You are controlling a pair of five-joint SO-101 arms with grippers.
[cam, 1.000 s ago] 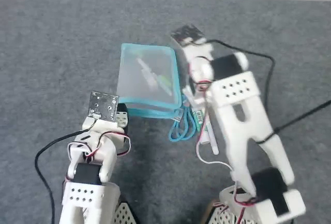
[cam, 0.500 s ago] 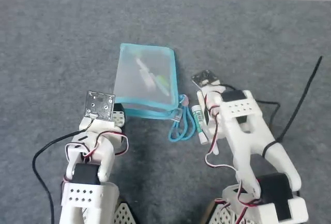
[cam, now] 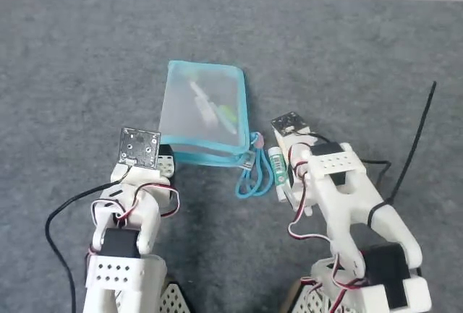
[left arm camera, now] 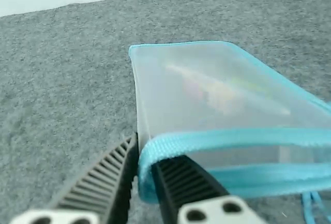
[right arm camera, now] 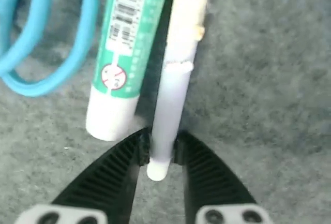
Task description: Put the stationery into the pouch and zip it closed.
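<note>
A translucent pouch (cam: 204, 114) with teal trim lies on the grey carpet, with stationery showing inside it. My left gripper (left arm camera: 144, 175) is shut on the pouch's near teal corner (left arm camera: 150, 154). To the right of the pouch lie a teal cord loop (cam: 253, 177), a green-and-white glue stick (cam: 276, 168) and a white pen (right arm camera: 176, 69). My right gripper (right arm camera: 161, 154) is shut on the end of the white pen, with the glue stick (right arm camera: 121, 53) lying right beside it.
Grey carpet (cam: 87, 67) covers the whole surface, with open room to the left of and behind the pouch. A black cable (cam: 416, 139) rises at the right side. The bases of both arms stand at the near edge.
The right arm has pulled back from beside the pouch's far right and come down over the pen and glue stick. The left arm has kept still on the pouch.
</note>
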